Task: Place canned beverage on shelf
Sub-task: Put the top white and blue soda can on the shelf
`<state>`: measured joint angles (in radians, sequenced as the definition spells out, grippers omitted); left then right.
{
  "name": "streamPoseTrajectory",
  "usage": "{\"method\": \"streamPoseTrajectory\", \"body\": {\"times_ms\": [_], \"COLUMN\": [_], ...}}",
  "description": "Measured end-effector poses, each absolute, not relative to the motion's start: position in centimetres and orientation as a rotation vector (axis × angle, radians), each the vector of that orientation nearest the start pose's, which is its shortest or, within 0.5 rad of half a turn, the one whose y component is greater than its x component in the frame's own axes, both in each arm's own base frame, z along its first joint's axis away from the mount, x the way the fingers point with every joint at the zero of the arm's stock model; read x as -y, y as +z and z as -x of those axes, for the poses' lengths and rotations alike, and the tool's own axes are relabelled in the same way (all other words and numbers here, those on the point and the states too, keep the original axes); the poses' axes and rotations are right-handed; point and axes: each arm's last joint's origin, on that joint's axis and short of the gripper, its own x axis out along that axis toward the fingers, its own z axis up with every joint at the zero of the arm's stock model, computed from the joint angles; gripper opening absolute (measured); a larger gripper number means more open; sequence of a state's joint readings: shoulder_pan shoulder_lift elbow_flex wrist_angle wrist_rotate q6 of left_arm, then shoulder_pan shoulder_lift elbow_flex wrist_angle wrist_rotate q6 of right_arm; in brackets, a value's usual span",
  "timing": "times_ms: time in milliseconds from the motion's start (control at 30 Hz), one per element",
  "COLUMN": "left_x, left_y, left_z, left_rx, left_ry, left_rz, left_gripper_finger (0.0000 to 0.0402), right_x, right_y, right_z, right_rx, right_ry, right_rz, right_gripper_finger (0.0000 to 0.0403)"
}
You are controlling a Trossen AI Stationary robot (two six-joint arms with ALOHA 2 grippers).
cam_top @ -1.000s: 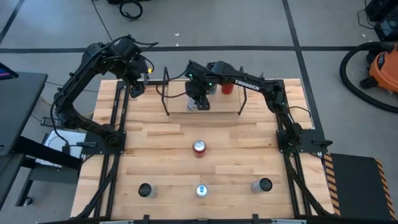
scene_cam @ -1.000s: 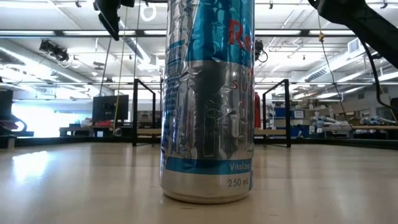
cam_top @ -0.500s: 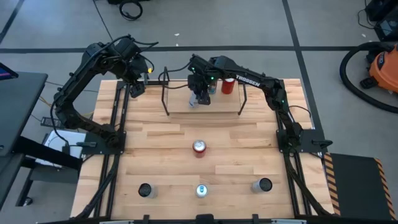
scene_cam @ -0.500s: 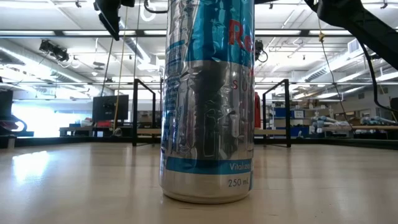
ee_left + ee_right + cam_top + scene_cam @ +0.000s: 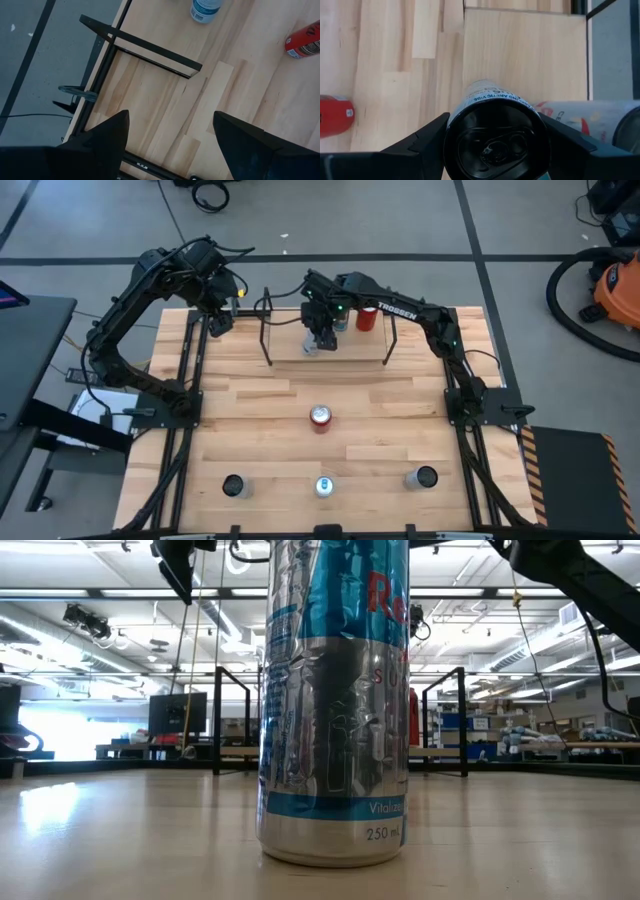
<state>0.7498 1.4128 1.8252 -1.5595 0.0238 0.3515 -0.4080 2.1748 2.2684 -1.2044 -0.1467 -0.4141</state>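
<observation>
Placement is the step in hand. My left gripper (image 5: 219, 320) waits off the shelf's (image 5: 355, 352) left end, jaws parted, empty. My right gripper (image 5: 320, 340) clamps a black-topped can (image 5: 496, 135) over the shelf board, beside another can (image 5: 592, 116) standing there. Next I'd lower, then release.

The tabletop (image 5: 250, 420) was pale butcher-block wood, smooth and matt. Near its front edge a metal can (image 5: 335, 700) was glossy, its skin faintly dented. The shelf (image 5: 345, 350) was a pale wood board between black matt metal wire frames.
</observation>
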Motion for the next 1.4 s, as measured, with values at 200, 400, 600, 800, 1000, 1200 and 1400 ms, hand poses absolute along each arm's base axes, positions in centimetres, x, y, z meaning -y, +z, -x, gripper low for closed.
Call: {"method": "streamPoseTrajectory", "body": {"times_ms": [200,400,600,800,1000,1200,1400], "left_x": [-14.85,-14.85,-14.86,-14.86,-14.86,-14.86,-14.86], "left_y": [42.92,42.93,42.93,42.93,42.93,42.93,42.93], "left_z": [-16.05,-16.05,-16.06,-16.06,-16.06,-16.06,-16.06], "left_rx": [-1.169,-1.169,-1.167,-1.166,-1.166,-1.166,-1.166], "left_ry": [0.44,0.44,0.442,0.444,0.445,0.445,0.445], "left_rz": [0.137,0.137,0.137,0.141,0.143,0.143,0.143], "left_gripper_finger": [0.0291,0.0291,0.0291,0.0291,0.0291,0.0291,0.0291], "right_x": [17.8,18.12,18.2,18.22,18.18,18.14,18.21], "right_y": [31.38,31.4,31.47,31.5,31.5,31.5,31.26], "right_z": [-41.56,-41.5,-41.68,-41.72,-41.73,-41.74,-41.76], "right_rx": [-1.091,-1.082,-1.062,-1.058,-1.051,-1.046,-1.049], "right_ry": [-0.011,-0.016,-0.022,-0.024,-0.015,-0.005,-0.006], "right_rz": [0.068,0.064,0.072,0.074,0.053,0.039,0.038], "right_gripper_finger": [0.0277,0.0298,0.03,0.03,0.03,0.03,0.03]}}
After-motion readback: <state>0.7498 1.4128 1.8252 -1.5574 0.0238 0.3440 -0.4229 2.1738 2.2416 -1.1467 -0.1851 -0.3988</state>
